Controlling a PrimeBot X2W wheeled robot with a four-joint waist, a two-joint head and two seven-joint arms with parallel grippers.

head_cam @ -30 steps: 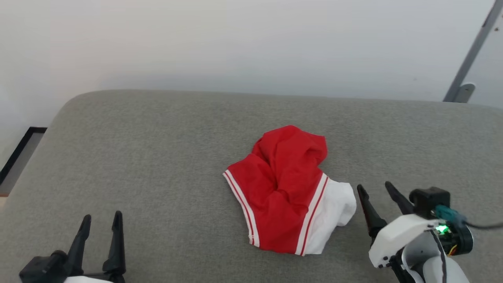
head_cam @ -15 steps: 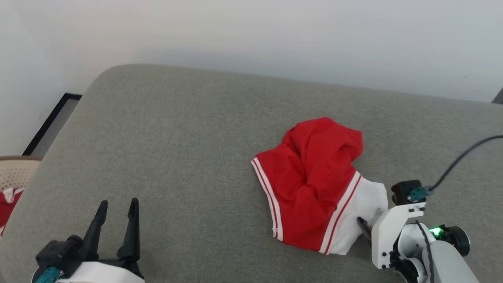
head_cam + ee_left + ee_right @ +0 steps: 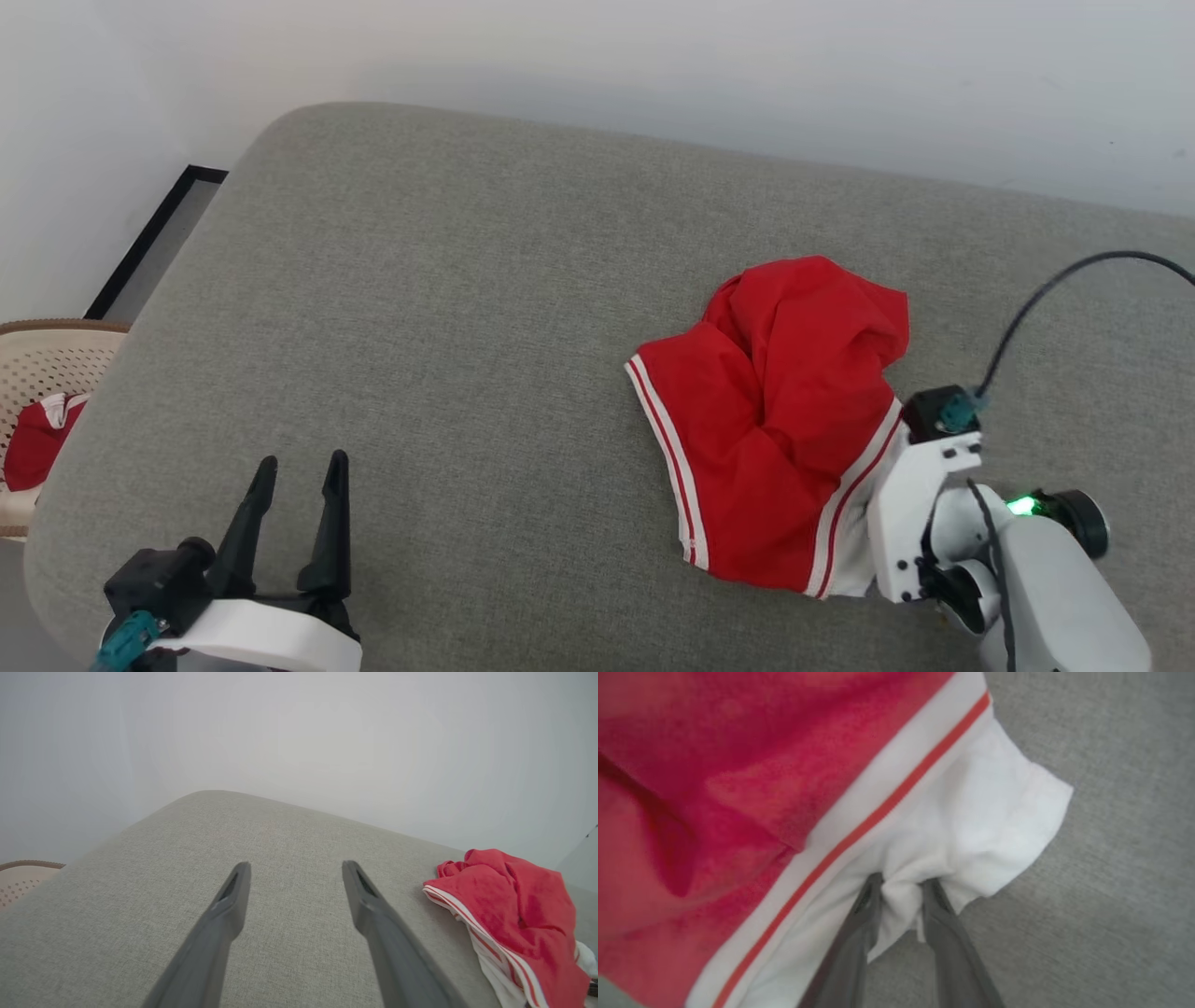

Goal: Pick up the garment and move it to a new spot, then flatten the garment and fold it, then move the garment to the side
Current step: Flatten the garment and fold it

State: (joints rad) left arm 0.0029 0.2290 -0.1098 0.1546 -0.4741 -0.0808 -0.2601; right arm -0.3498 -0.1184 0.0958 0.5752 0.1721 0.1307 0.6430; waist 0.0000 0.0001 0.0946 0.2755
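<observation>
The right gripper (image 3: pixel 900 886) is clamped on a bunched fold of white sleeve at the near corner of the garment (image 3: pixel 784 411). That is a sensible place to grab, since a loose edge likely gives a clean handle for the lift. The shirt lies crumpled, right of centre on the grey cushion (image 3: pixel 420 327), not yet off it. At the near left, the left gripper (image 3: pixel 294 523) hovers spread and empty, well apart from the cloth, presumably free for flattening.
</observation>
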